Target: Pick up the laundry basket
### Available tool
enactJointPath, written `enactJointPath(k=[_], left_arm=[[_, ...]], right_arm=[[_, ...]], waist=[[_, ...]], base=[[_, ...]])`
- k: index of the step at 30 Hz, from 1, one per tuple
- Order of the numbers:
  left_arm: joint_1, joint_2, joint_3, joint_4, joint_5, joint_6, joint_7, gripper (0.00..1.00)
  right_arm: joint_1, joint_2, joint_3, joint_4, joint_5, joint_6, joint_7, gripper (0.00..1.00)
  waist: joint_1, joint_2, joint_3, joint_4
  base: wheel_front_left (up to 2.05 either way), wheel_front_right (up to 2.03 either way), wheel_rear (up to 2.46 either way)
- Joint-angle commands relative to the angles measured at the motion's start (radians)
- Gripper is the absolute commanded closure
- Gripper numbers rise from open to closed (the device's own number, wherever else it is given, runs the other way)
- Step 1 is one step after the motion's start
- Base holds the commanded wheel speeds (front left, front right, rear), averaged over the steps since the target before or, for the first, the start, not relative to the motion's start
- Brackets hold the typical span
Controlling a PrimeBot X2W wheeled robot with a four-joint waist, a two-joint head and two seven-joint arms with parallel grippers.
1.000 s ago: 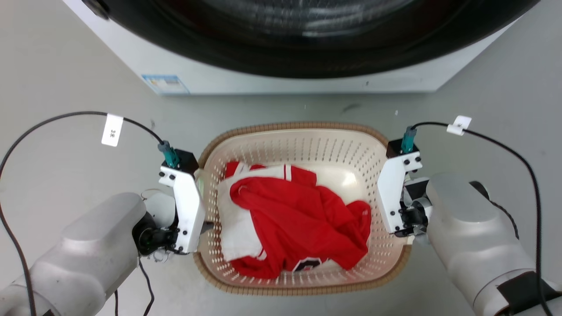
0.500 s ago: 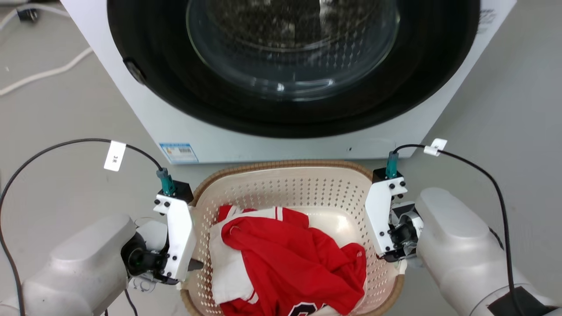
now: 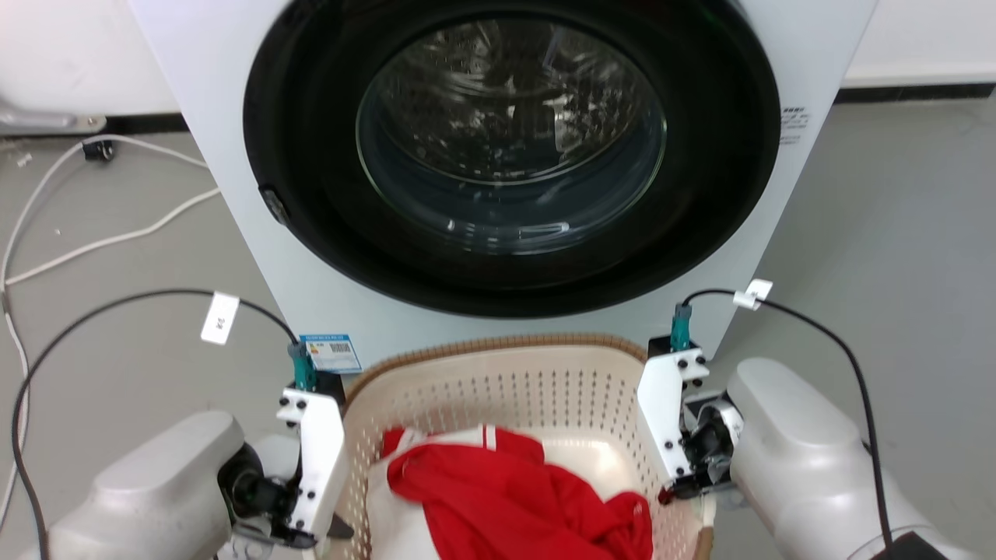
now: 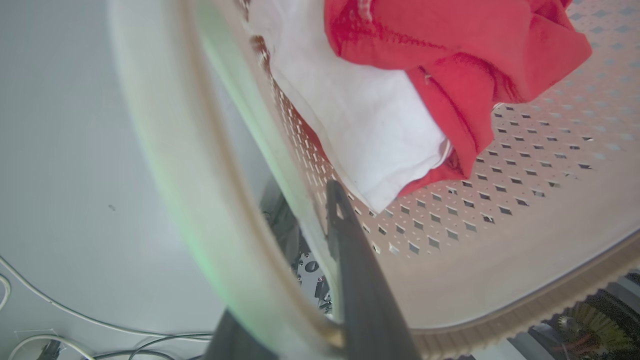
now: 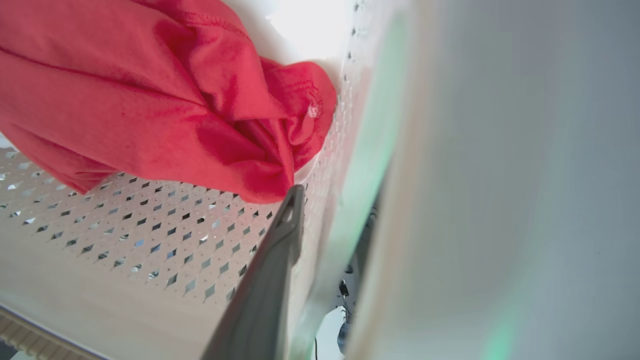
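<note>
Grey floor (image 3: pixel 895 218) all around, with white front-loading washing machine (image 3: pixel 510 132) across the upper frame of the head view. Low centre, just before it: cream-white, brown-rimmed perforated plastic laundry basket (image 3: pixel 498 389), holding a crumpled red and white garment (image 3: pixel 506 498). Left gripper (image 4: pixel 310 225) clenched across the basket's left side wall, one finger inside and one outside; right gripper (image 5: pixel 330 235) likewise on the right wall. Likely risks: thin-wall pinches slipping under load, tilting from uneven arm heights and spilling clothes, or bumping the machine's front.

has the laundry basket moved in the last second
Yes. The laundry basket has come up: floor showed between its far rim and the washing machine a second ago; now that rim overlaps the machine's front.
</note>
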Motion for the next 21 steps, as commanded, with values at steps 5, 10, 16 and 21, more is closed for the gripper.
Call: enactJointPath(k=[5,10,16,21], left_arm=[[0.037,0.026,-0.011,0.001,0.0,-0.001,0.041,1.0],[0.051,0.022,-0.011,0.0,-0.007,-0.001,0.044,1.0],[0.053,0.033,-0.011,0.004,-0.015,-0.001,0.046,1.0],[0.049,0.042,-0.011,0.002,-0.018,-0.001,0.05,1.0]], right_arm=[[0.026,-0.038,0.026,-0.015,0.026,0.001,0.022,1.0],[0.037,-0.036,0.042,-0.007,0.041,0.001,0.025,1.0],[0.041,-0.037,0.05,0.02,0.048,0.001,0.012,1.0],[0.044,-0.037,0.056,0.026,0.055,0.001,0.002,1.0]], waist=[[0.0002,-0.0001,-0.039,-0.007],[0.0002,-0.0001,-0.054,-0.012],[0.0002,-0.0001,-0.063,-0.016],[0.0002,-0.0001,-0.062,-0.018]], base=[[0.0,0.0,0.0],[0.0,0.0,0.0],[0.0,0.0,0.0],[0.0,0.0,0.0]])
